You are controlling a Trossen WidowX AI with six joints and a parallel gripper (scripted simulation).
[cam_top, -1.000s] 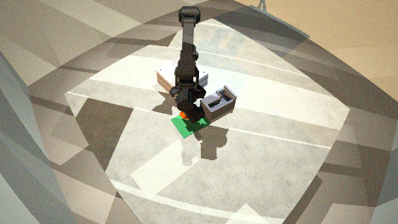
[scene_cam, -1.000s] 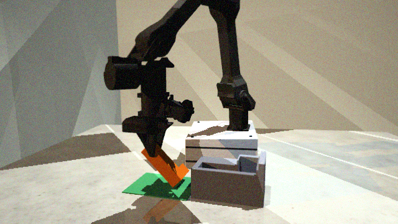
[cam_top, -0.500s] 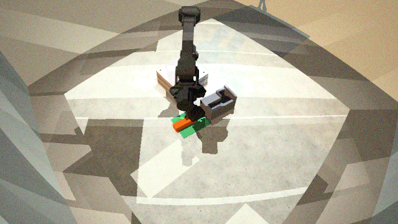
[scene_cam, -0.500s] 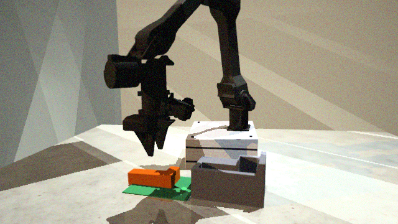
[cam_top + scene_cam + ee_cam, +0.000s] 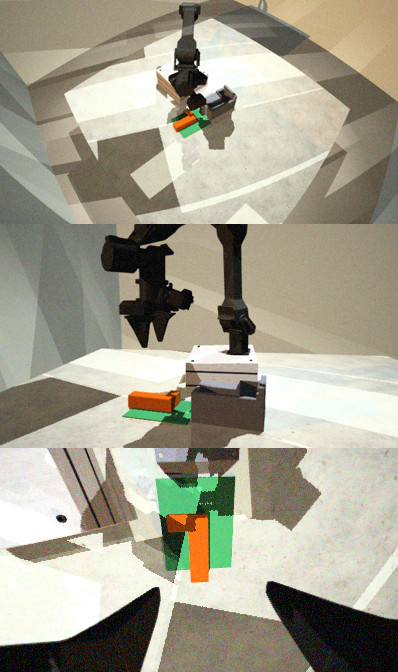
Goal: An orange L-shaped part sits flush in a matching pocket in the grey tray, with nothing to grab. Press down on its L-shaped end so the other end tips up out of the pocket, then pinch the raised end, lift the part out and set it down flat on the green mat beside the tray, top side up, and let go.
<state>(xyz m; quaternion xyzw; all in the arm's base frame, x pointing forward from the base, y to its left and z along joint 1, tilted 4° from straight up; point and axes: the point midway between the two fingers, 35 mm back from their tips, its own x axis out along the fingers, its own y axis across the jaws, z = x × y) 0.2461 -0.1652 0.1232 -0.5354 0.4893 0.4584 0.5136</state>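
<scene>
The orange L-shaped part [image 5: 185, 123] [image 5: 149, 401] [image 5: 199, 555] lies level on the green mat [image 5: 193, 129] [image 5: 146, 414] [image 5: 221, 543]. Its L-shaped end is toward the tray, and the far end of its long bar sticks out past the mat's outer edge. The grey tray [image 5: 228, 106] [image 5: 228, 410] stands beside the mat, and its pocket is empty. My gripper [image 5: 152, 344] [image 5: 213, 589] is open and empty, well above the part, with its fingers pointing down. In the top view the fingertips are hidden behind the arm.
The arm's white base block [image 5: 166, 84] [image 5: 206, 357] stands behind the mat and tray. The tray's raised end wall [image 5: 263, 386] is on the side away from the mat. Dark shadows fall across the table, the mat and the L-shaped end.
</scene>
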